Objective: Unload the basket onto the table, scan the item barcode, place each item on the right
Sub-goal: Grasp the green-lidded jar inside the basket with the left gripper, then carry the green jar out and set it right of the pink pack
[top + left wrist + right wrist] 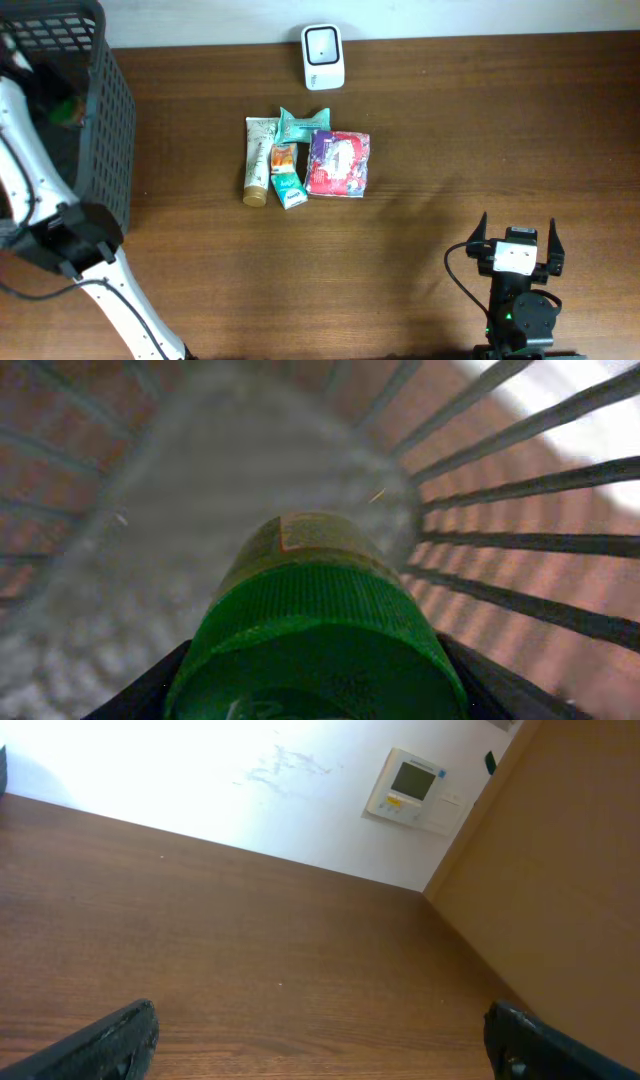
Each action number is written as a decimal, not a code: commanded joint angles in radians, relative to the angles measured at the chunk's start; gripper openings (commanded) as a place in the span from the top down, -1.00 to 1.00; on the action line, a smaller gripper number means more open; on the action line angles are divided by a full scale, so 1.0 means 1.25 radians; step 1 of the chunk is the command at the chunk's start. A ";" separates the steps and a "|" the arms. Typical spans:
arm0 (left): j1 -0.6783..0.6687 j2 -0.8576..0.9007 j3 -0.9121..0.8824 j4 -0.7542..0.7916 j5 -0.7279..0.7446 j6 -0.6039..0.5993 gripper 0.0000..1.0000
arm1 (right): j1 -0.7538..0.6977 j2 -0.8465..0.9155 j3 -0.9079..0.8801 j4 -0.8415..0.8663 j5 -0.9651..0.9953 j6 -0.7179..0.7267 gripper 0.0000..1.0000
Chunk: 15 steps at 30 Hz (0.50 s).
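While the left arm (pixel 22 160) reaches into the basket (pixel 105 90) overhead, the right pincer (pixel 516 230) gapes empty. The left wrist shows the left pincer (pixel 315 695) clasping a green-capped bottle (pixel 315 610) inside it. The right wrist shows spread fingers (pixel 110 1040) over the wooden surface (pixel 250 940).

The bottle (pixel 315 630) has a green ribbed cap and an olive body. It is seen cap-first inside the dark wire basket (pixel 110 120) at the table's 9 o'clock edge. The white scanner (pixel 323 56), with a dark window, stands at the 12 o'clock edge. Mid-table lies a tight cluster of touching items:
- a cream tube (pixel 258 160) at 9 o'clock, lying flat with its brown cap toward 6
- a teal packet (pixel 302 124) at 12 o'clock
- a purple-and-red pouch (pixel 338 162) at 3 o'clock
- a small orange packet (pixel 284 157) in the middle
- a green-and-white box (pixel 289 188) at 6 o'clock
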 commanded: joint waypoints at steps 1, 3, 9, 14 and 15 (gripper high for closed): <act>0.019 -0.187 0.081 -0.005 0.043 -0.027 -0.18 | -0.004 -0.005 -0.007 -0.001 0.009 0.001 -0.97; 0.022 -0.262 0.099 -0.003 0.061 -0.039 -0.19 | -0.004 -0.005 -0.007 -0.001 0.009 0.001 -0.97; 0.013 -0.397 0.111 -0.005 0.413 -0.048 -0.25 | -0.004 -0.005 -0.007 -0.001 0.009 0.001 -0.97; -0.125 -0.396 0.099 -0.056 0.462 -0.047 -0.25 | -0.004 -0.005 -0.007 -0.001 0.009 0.001 -0.97; -0.156 -0.391 0.093 -0.070 0.432 -0.047 -0.25 | -0.004 -0.005 -0.007 -0.001 0.009 0.001 -0.97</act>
